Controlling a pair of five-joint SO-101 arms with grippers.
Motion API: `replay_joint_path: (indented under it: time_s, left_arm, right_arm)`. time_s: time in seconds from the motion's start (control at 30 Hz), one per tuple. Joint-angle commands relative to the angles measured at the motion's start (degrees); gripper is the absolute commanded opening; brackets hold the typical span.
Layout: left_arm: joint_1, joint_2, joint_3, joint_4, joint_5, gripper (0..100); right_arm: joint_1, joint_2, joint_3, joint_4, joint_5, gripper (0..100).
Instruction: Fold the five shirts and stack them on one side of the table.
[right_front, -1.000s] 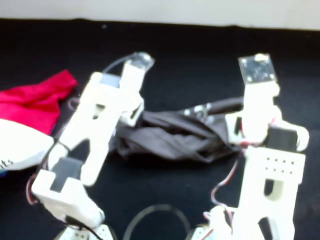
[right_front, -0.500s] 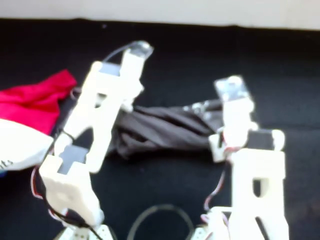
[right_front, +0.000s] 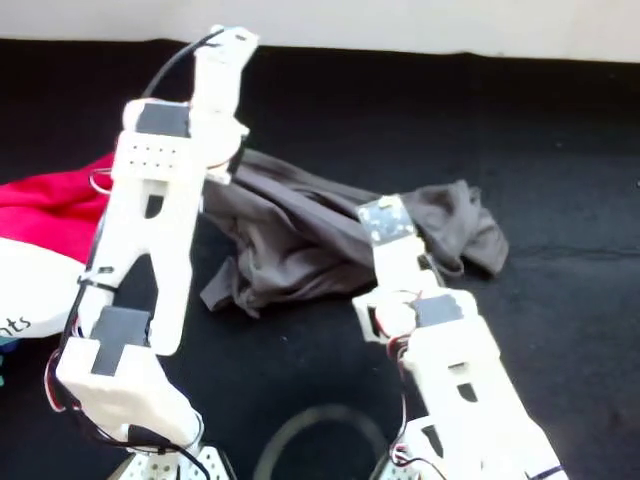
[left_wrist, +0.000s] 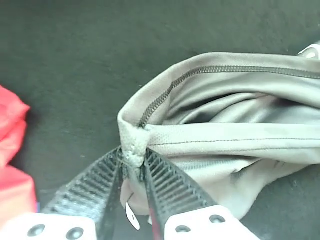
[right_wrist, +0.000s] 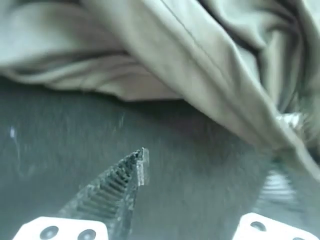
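High view takes in the black desk (right_front: 560, 150), and none of the cloth on it lies as a neat folded pile, so the task looks to be at an early stage. The largest piece is the grey shirt (right_front: 300, 235), crumpled and bunched near the middle of the desk. One end is drawn up toward the left arm and the other trails off toward the right side. It is not spread flat, and I judge it has no fold made in it yet.

At the left side lies a red shirt (right_front: 50, 205), rumpled and unfolded. Just in front of it is a white garment (right_front: 30, 290), rounded into a lump at the picture's edge. Three pieces of clothing are plain to see; whether the rest of the five sit beyond the left edge I cannot tell.

The left claw (left_wrist: 133, 157) is clenched on a hemmed corner of the grey shirt, pinching the seam between its ribbed jaws and holding that corner above the desk. The right claw (right_wrist: 207, 172) is released, its jaws spread wide over bare desk just beside the shirt's lower edge, gripping nothing.

What is left, then, is nearly everything — laying the grey shirt out, folding it, doing the same with the others, and stacking them to one side.
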Motion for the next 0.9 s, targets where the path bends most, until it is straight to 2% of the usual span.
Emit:
replay_joint_path:
  time_s: [0.0,0.13,0.43,0.63,0.73,0.87]
  left_arm:
    - [-0.9,-3.8,-2.4,0.4,-0.2,1]
    - [-0.9,-5.6,-2.4,0.1,-0.2,1]
    - [-6.1,-8.7,-2.4,0.0,-0.2,1]
    - [-9.3,-8.1,-2.0,0.0,-0.2,1]
    - [-10.0,-8.1,-2.0,0.0,-0.2,1]
    - [-12.3,-8.1,-2.0,-0.1,-0.2,1]
  right_arm:
    - [0.0,2.6,1.6,-8.0,-3.5,43.3]
    - [0.2,13.1,-3.2,-12.6,-3.7,42.0]
    - [8.1,36.5,-30.4,-11.6,-3.7,42.0]
    - [8.4,42.7,-46.9,-4.0,-4.5,42.0]
    - [8.5,42.9,-53.4,-0.6,-10.2,42.1]
    - [5.0,42.6,-59.0,11.9,-10.9,42.1]
